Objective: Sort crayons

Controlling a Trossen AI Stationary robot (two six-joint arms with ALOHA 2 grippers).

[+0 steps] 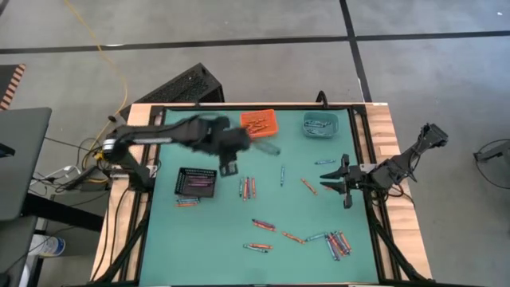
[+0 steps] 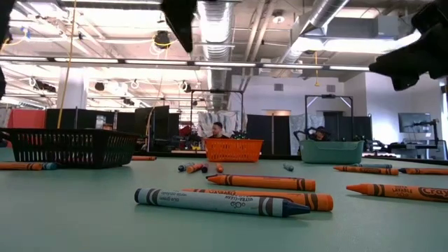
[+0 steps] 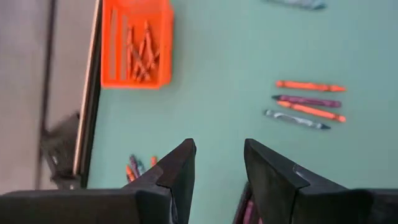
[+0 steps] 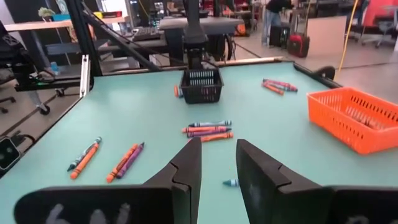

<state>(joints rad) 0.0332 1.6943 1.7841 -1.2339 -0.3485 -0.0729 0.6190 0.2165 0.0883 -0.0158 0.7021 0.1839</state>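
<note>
Crayons lie loose on the green mat: a small row (image 1: 248,187) (image 3: 308,102) near the middle, a pile (image 1: 338,243) at the near right, and others (image 1: 261,226) between. My left gripper (image 1: 230,165) (image 3: 219,152) hangs open above the mat between the black bin (image 1: 197,182) and the orange bin (image 1: 259,122), with nothing between its fingers. My right gripper (image 1: 333,180) (image 4: 217,149) stands open at the mat's right side, pointing level toward the left, and holds nothing.
The orange bin (image 3: 137,43) holds orange crayons, the teal bin (image 1: 320,123) at the far right holds blue ones, and the black bin (image 4: 201,85) holds purple ones. A few crayons (image 1: 187,203) lie just in front of the black bin. Black rails (image 1: 386,135) border the mat.
</note>
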